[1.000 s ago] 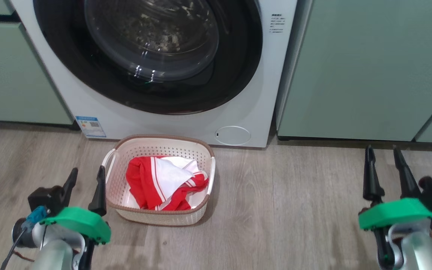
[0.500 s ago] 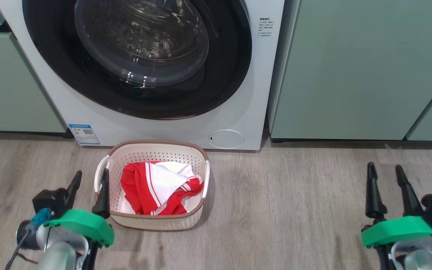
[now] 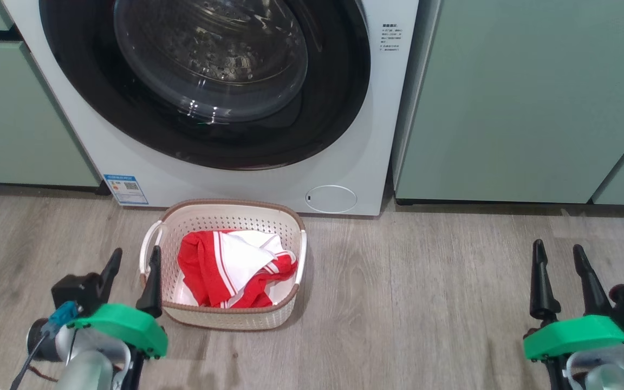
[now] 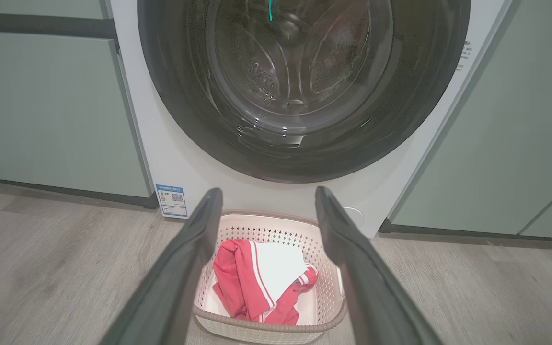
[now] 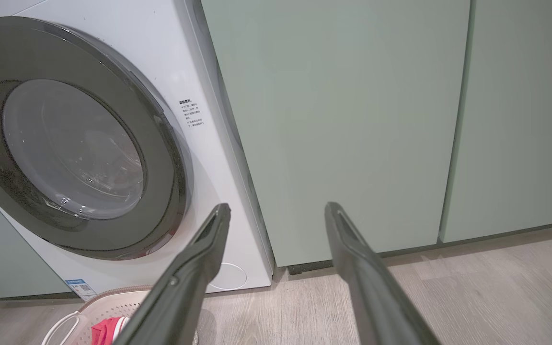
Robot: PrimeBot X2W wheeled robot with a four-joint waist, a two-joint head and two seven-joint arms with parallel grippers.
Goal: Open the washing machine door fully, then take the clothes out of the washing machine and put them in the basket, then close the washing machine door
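While left fingers (image 3: 152, 281) and right fingers (image 3: 540, 287) hang parted, empty | clothes (image 3: 225, 265) in basket (image 3: 231, 202) | risk: washing machine door (image 3: 73, 108) possibly unlatched, reopening

Glossy black washing machine door (image 3: 209, 86), perforated plastic basket (image 3: 225, 222), red cloth clothes (image 3: 225, 271), matt wood-look floor (image 3: 426, 298).

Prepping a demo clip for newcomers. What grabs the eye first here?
The bright red-and-white clothes stand out, heaped in the cream basket on the floor right in front of the washing machine. Above it, the big glossy black washing machine door looks shut. The left gripper and right gripper sit low at either side, both open and empty.
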